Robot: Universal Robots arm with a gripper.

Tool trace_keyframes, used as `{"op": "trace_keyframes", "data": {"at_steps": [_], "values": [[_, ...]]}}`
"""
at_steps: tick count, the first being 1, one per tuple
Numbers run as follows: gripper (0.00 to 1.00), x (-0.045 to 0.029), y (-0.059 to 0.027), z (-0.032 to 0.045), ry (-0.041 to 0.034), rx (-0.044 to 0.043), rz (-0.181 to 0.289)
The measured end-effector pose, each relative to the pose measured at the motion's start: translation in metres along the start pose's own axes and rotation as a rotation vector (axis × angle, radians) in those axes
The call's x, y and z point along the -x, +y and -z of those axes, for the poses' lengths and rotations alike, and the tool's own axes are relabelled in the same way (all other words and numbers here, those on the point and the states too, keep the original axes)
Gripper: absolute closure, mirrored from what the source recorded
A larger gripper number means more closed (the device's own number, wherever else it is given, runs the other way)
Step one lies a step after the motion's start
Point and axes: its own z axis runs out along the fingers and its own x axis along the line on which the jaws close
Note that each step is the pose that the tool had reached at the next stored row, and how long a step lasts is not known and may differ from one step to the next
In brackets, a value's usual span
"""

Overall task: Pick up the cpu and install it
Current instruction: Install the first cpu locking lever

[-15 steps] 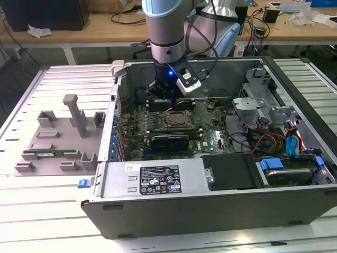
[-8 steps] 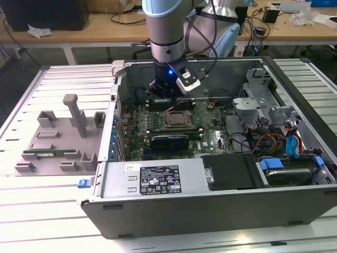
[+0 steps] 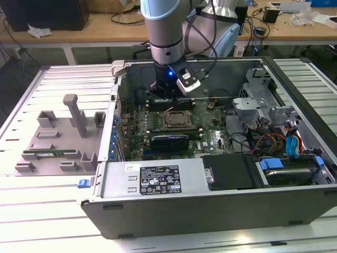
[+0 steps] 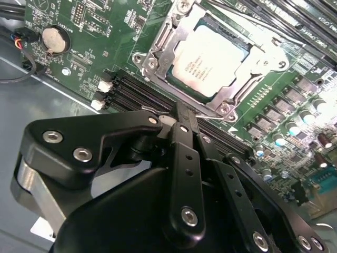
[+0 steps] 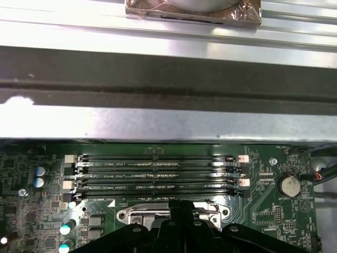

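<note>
The cpu [image 4: 210,66], a flat square chip with a silver-grey top, lies inside the metal socket frame [image 4: 158,47] on the green motherboard [image 3: 210,134]. The frame lies flat around it. My gripper [image 4: 181,112] hangs just above the socket's edge on the side of the black memory slots [image 5: 158,174], fingers drawn together with nothing between them. In the exterior view the gripper [image 3: 169,103] hovers inside the open computer case [image 3: 158,211], right over the socket frame [image 3: 176,120].
A grey fixture plate [image 3: 58,137] on the exterior view's left carries a green memory stick [image 3: 47,154]. The case walls ring the board. Cables [image 3: 268,139] and drive bays crowd the exterior view's right. A coin battery [image 4: 52,39] sits on the board.
</note>
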Motion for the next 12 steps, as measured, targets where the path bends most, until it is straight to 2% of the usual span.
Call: {"op": "trace_keyframes", "data": {"at_steps": [2,3,9,12], "values": [[0.89,-0.0003,0.0007,-0.0020,-0.0132,0.0002,0.002],[0.89,-0.0004,0.0010,-0.0026,-0.0173,0.0001,0.002],[0.89,-0.0073,0.0032,-0.0042,-0.0279,0.0003,0.003],[0.89,-0.0078,0.0034,-0.0054,-0.0309,0.0000,0.004]]}}
